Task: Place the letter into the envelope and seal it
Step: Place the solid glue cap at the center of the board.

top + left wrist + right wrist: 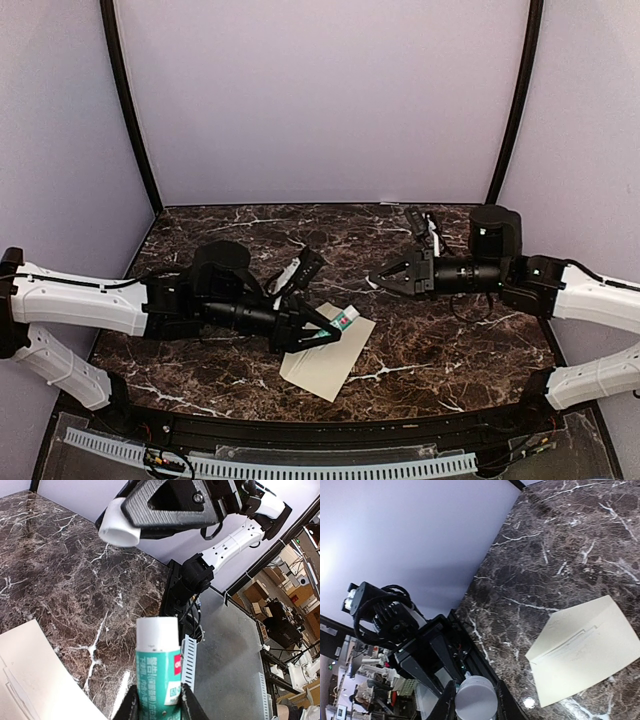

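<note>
Envelope (585, 650) lines, wrist views only

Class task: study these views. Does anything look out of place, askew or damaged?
Nothing is spilled or damaged. The envelope lies askew to the front edge of the table. The left hand holds an uncapped glue stick; the right hand holds its white cap, well apart.

The right gripper (475, 703) sits at the bottom edge, its two dark fingers pressed against either side of a white round cap (476, 695). To the right, the cream envelope (587, 652) lies flat on the dark marble table (560, 540). The black left arm (395, 625) reaches in from the left, below a pale lilac wall (410, 530).
</note>
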Motion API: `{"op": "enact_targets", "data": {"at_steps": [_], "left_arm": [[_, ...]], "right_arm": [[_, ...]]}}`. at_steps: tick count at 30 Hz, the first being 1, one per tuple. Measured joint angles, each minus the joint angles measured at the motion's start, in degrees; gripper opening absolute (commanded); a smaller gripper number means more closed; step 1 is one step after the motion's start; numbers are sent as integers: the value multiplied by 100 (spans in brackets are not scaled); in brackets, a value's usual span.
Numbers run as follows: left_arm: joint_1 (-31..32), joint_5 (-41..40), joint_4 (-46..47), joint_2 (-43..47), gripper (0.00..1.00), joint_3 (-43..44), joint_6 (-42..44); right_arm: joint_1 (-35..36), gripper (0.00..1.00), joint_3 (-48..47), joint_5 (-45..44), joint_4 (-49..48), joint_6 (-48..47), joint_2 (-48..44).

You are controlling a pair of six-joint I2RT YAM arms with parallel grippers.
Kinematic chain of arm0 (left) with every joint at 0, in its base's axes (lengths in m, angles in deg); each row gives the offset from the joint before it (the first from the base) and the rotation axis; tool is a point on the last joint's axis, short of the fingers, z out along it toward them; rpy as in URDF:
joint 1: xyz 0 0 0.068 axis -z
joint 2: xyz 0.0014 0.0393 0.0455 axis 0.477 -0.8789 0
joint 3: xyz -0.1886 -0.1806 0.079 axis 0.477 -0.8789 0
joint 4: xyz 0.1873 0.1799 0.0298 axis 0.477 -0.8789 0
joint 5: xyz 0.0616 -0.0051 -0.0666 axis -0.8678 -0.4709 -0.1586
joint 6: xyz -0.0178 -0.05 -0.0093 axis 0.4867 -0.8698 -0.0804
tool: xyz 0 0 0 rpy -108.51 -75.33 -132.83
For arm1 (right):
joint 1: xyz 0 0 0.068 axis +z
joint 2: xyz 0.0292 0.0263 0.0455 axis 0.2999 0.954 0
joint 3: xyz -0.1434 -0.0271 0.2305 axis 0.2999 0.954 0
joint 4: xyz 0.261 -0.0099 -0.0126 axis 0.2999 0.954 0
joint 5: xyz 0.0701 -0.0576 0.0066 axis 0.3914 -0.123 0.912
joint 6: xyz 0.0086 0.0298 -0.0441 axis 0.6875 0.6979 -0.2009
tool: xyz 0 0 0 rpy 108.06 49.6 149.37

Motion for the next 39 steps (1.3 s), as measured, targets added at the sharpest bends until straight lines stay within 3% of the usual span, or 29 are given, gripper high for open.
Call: {"op": "enact_targets", "data": {"at_steps": [6, 10, 14, 20, 25, 31, 39], "left_arm": [[-317, -153, -74, 275, 0, -179, -269], [-1012, -131, -260, 599, 0, -179, -393], [-1886, -37, -586, 981, 0, -179, -424], [-3425, 184, -1300, 1414, 0, -179, -219], [-4509, 264, -1873, 1545, 0, -166, 291], [-5014, 142, -2251, 1567, 0, -149, 1027], [-5320, 76, -1910, 1867, 0, -420, 1434]], "right_arm": [[-52, 10, -1021, -1189, 1672, -651, 221], [-398, 10, -1698, -1971, 2465, -1130, 737], [-1259, 9, -1777, -2435, 2850, -1513, 1410], [-2754, 6, -1753, -2710, 2719, -1991, 2387], [-3604, 6, -1941, -2935, 2479, -2369, 3220], [-4312, 8, -2406, -3167, 2114, -2719, 4120], [-4793, 13, -3265, -3497, 1834, -2975, 5158]]}}
